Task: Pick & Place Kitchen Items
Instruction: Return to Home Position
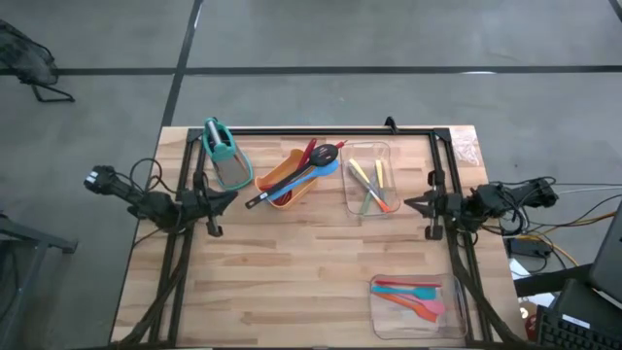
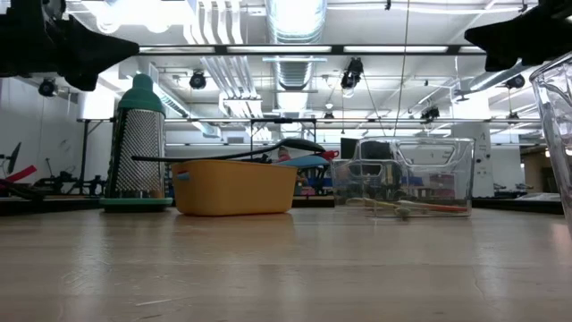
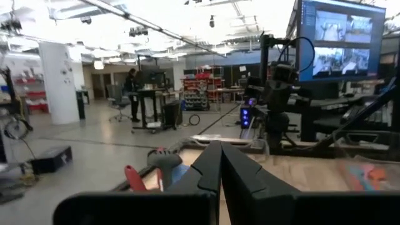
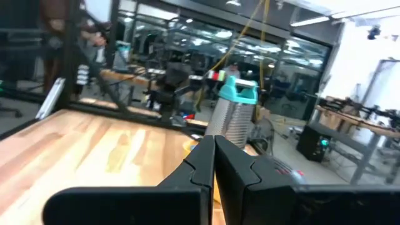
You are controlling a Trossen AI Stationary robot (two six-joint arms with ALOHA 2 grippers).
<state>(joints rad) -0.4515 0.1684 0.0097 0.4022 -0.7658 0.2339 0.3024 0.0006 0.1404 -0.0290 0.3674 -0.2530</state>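
Observation:
An orange tub (image 1: 288, 181) at the table's far middle holds a black ladle (image 1: 292, 176), a red utensil (image 1: 307, 153) and a blue one (image 1: 326, 171). A clear tray (image 1: 369, 179) beside it holds yellow, green and orange pieces (image 1: 371, 185). A clear tray (image 1: 416, 301) near the front right holds teal, red and pink spatulas (image 1: 413, 295). My left gripper (image 1: 233, 195) is shut and empty, held above the table's left side. My right gripper (image 1: 408, 203) is shut and empty, above the right side.
A grey grater-like holder with a teal handle (image 1: 225, 154) stands at the far left, left of the tub. A black frame rail (image 1: 321, 130) runs along the far edge. Bare wood (image 1: 292, 262) lies across the table's middle and near left.

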